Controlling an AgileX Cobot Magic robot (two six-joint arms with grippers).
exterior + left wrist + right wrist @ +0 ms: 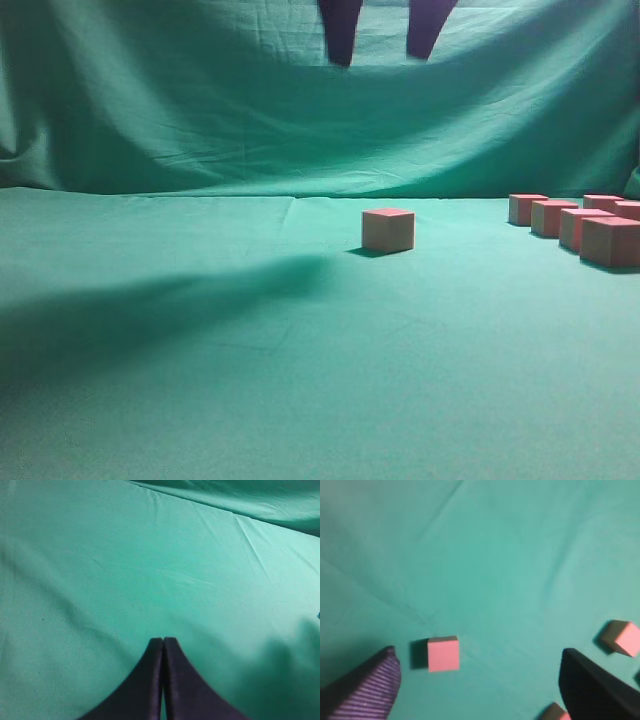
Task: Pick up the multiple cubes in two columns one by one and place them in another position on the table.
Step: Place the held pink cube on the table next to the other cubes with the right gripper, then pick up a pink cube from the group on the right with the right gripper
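Note:
One cube [388,229] stands alone on the green table [200,380], mid-right. It also shows in the right wrist view [443,653], lying on the cloth below my right gripper [477,680]. That gripper is open and empty, high above the table; its two dark fingertips [385,28] hang at the top of the exterior view. Several more cubes [580,224] stand in two columns at the far right, and two show in the right wrist view [619,637]. My left gripper [163,641] is shut and empty over bare cloth.
A draped green backdrop [200,100] rises behind the table. A broad arm shadow [150,310] lies across the left of the cloth. The cloth has slight wrinkles.

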